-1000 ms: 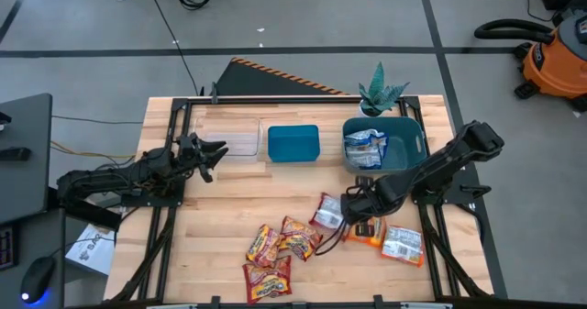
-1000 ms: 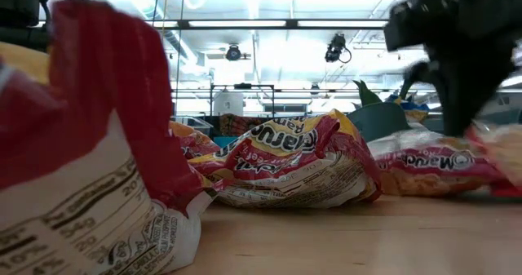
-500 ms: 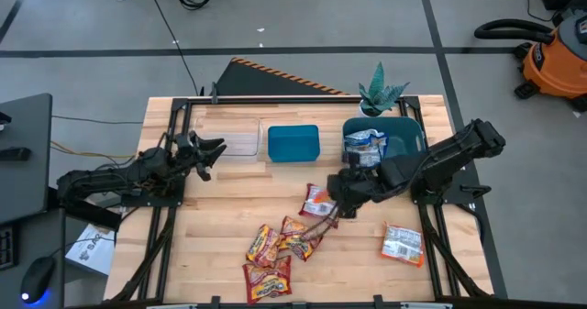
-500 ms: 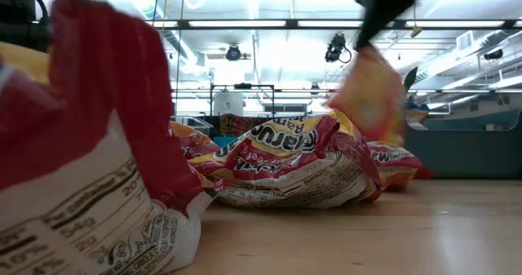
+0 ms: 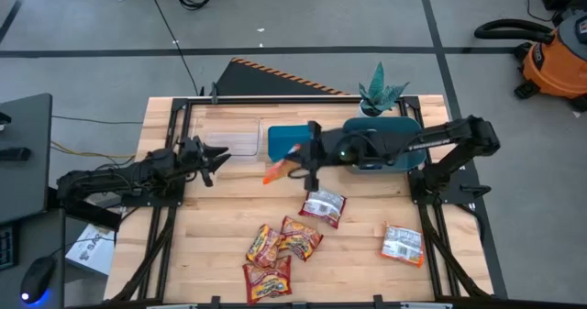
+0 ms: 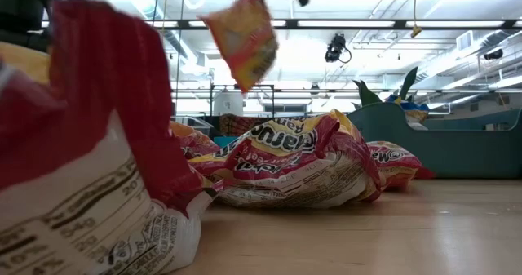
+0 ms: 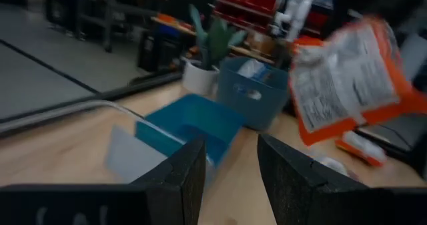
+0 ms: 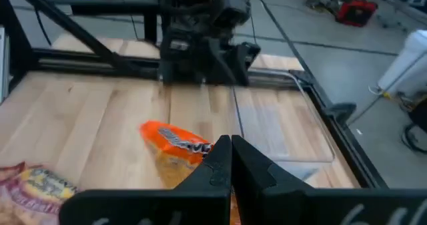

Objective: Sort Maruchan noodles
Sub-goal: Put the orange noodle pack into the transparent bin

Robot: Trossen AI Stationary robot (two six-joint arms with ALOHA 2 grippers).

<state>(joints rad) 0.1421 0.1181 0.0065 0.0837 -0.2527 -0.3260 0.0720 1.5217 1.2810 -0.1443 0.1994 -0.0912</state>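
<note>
My right gripper [image 5: 301,160] reaches across the table's middle, in front of the blue bin [image 5: 293,142], shut on an orange noodle packet [image 5: 279,169]. In the low view this orange packet [image 6: 241,40] hangs high in the air. My left gripper [image 5: 211,153] waits open near the clear bin [image 5: 229,135], and its wrist view shows the orange packet [image 7: 353,78] ahead of it. Several red-and-yellow packets [image 5: 298,237] lie flat on the near part of the table. One packet [image 5: 323,205] lies mid-table and another [image 5: 402,243] near the right side. My right gripper pinches the orange packet at its upper edge [image 8: 203,149] between both shut fingers [image 8: 220,161]. The fingers come level from the table's right. The packet is lifted clear and hangs tilted below them [image 6: 245,55].
A teal bin [image 5: 410,137] at the far right holds blue-and-white packets and is partly covered by my right arm. A potted plant [image 5: 379,93] stands behind it. A big red packet [image 6: 90,136] fills the low view's near left. Bare wood lies between the bins and the packets.
My right gripper has risen from the table's near right, carrying the orange packet up and toward the left and far side, and now hovers in front of the blue bin. The packet went from lying on the wood to hanging clear. The left arm kept still.
</note>
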